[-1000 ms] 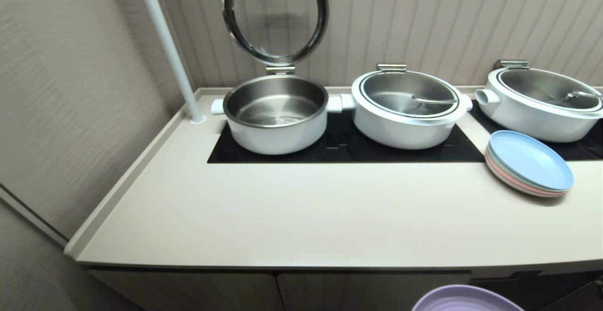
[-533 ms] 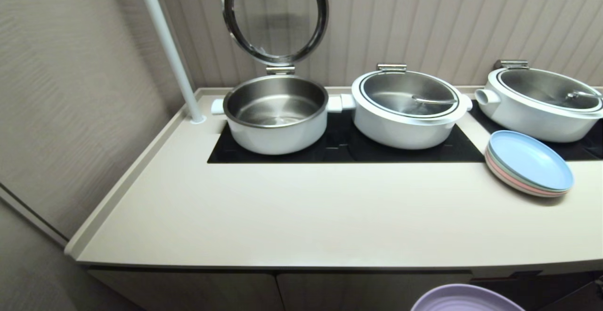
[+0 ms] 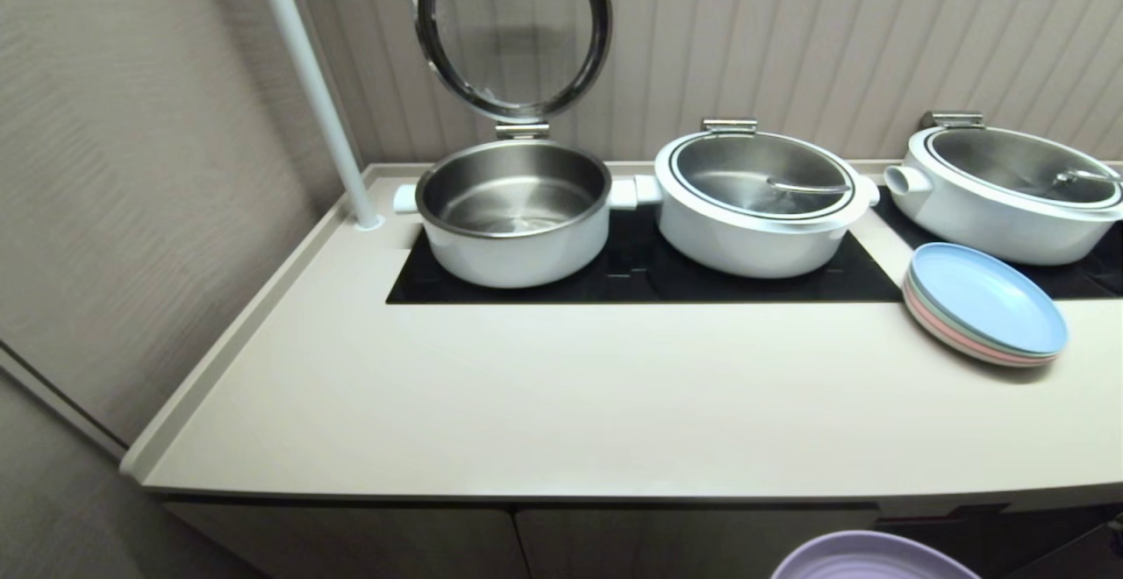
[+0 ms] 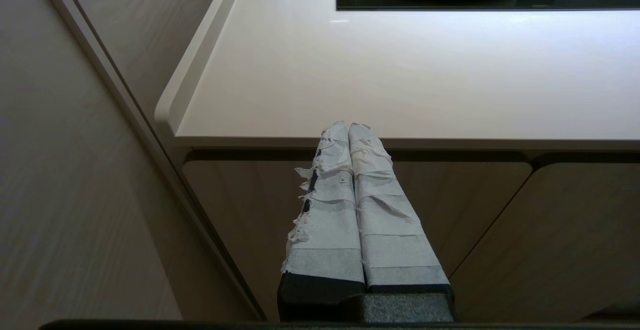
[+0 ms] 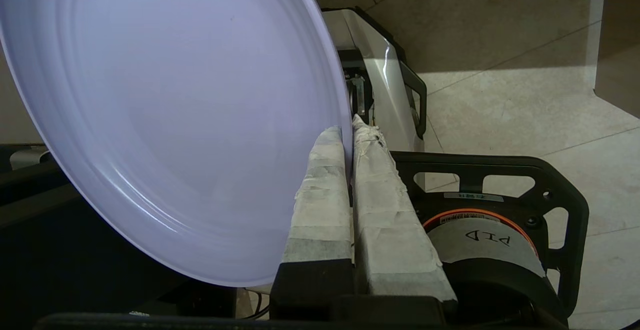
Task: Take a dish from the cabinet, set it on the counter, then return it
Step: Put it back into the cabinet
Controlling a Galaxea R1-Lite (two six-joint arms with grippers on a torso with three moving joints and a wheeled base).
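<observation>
My right gripper [image 5: 348,129] is shut on the rim of the dish [image 5: 165,120], a pale lavender plate with faint rings. Only the top of the dish [image 3: 873,557] shows in the head view, below the front edge of the counter [image 3: 561,395], in front of the cabinet [image 3: 421,539]. Neither arm shows in the head view. My left gripper [image 4: 348,126] is shut on nothing and hangs before the flat cabinet doors [image 4: 480,210], just under the counter [image 4: 400,70] edge.
Three white pots sit on the black cooktop [image 3: 640,276]; the left pot [image 3: 513,210] has its glass lid [image 3: 513,26] raised. A stack of blue, green and pink plates [image 3: 987,303] lies at the right. A white pole [image 3: 307,79] rises at the back left. The robot base [image 5: 380,80] and tiled floor [image 5: 500,45] lie under the right arm.
</observation>
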